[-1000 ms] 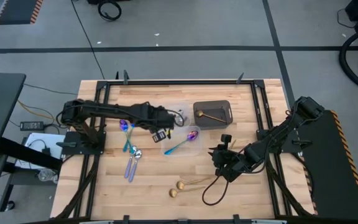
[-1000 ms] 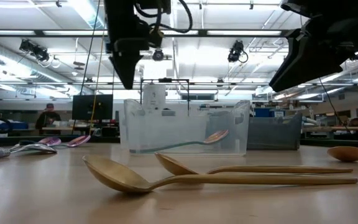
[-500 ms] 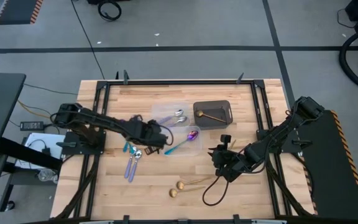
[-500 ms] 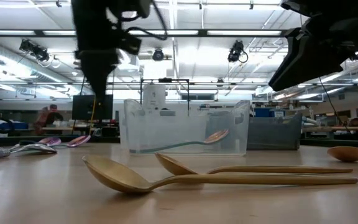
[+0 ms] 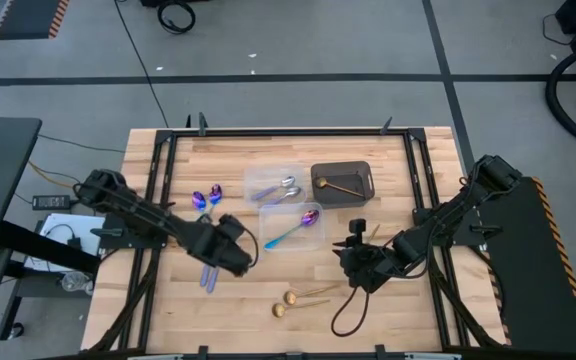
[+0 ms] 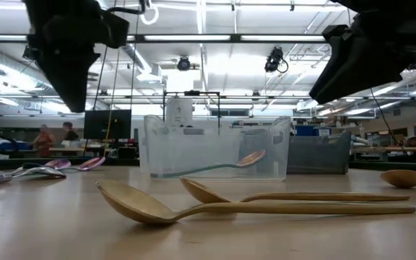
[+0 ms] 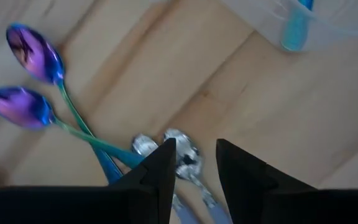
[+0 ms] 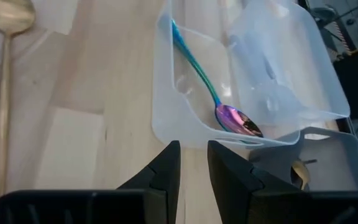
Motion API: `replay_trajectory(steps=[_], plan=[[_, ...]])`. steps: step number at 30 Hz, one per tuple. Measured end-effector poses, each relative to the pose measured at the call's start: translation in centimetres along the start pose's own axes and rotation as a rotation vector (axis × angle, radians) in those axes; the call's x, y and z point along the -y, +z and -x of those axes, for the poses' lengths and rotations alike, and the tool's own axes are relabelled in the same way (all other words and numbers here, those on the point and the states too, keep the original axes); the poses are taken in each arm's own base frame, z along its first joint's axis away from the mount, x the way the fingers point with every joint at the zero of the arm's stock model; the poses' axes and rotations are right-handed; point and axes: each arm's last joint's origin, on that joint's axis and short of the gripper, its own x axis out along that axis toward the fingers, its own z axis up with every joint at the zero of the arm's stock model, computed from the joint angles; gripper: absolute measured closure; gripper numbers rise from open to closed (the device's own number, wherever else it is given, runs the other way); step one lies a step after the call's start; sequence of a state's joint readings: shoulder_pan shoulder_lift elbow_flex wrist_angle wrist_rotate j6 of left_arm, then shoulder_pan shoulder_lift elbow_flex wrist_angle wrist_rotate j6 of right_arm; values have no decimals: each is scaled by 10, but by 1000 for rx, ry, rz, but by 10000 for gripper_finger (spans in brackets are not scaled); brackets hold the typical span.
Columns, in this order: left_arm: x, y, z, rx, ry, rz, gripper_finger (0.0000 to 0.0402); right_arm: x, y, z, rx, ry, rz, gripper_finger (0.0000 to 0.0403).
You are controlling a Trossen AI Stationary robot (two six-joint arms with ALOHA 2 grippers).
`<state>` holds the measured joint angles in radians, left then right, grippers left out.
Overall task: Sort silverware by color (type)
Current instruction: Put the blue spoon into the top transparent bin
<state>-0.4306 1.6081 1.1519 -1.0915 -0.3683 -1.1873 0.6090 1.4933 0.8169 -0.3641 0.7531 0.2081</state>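
My left gripper point(image 5: 226, 252) point(image 7: 194, 163) hangs open, pointing steeply down, just above the bowls of two silver spoons with pale blue handles point(image 5: 209, 275) point(image 7: 180, 152) that lie flat on the table. Two purple spoons with teal handles point(image 5: 204, 198) point(image 7: 27, 74) lie on the table beyond them. A purple spoon point(image 8: 236, 119) lies in a clear tub point(image 5: 296, 228), silver spoons in another clear tub point(image 5: 278, 187), and a gold spoon in the dark tub point(image 5: 343, 183). Two gold spoons point(image 5: 290, 301) point(image 6: 193, 206) lie near the front edge. My right gripper point(image 5: 353, 258) point(image 8: 193, 167) waits slightly open above the table, right of the tubs.
The three tubs stand close together in the table's middle, the dark one at the far right of the group. A black cable point(image 5: 343, 315) hangs in a loop from my right gripper. Bare wood lies along the far edge and at the near left corner.
My left gripper has swung from over the clear tubs toward the table's near left, sinking and rolling about its own line, and now hangs over the silver spoons on the table. The gap between its fingers shows no change. No spoon has moved.
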Motion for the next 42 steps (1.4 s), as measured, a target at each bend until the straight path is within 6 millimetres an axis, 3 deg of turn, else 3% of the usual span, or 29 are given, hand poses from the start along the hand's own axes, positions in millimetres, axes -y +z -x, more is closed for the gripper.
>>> replay_trajectory(steps=[12, 22, 35, 42], plan=[[14, -33, 8, -54, -41, 260, 279, -4, 0, 0, -22, 147, 32, 312], [33, -58, -10, -104, 25, 364, 279, -12, -9, -4, 11, 244, 52, 312], [44, -76, -36, -78, 151, 297, 279, -24, -19, 3, 19, 325, 67, 312], [43, -87, -38, -9, 188, 292, 279, -29, -19, 7, 34, 332, 71, 312]])
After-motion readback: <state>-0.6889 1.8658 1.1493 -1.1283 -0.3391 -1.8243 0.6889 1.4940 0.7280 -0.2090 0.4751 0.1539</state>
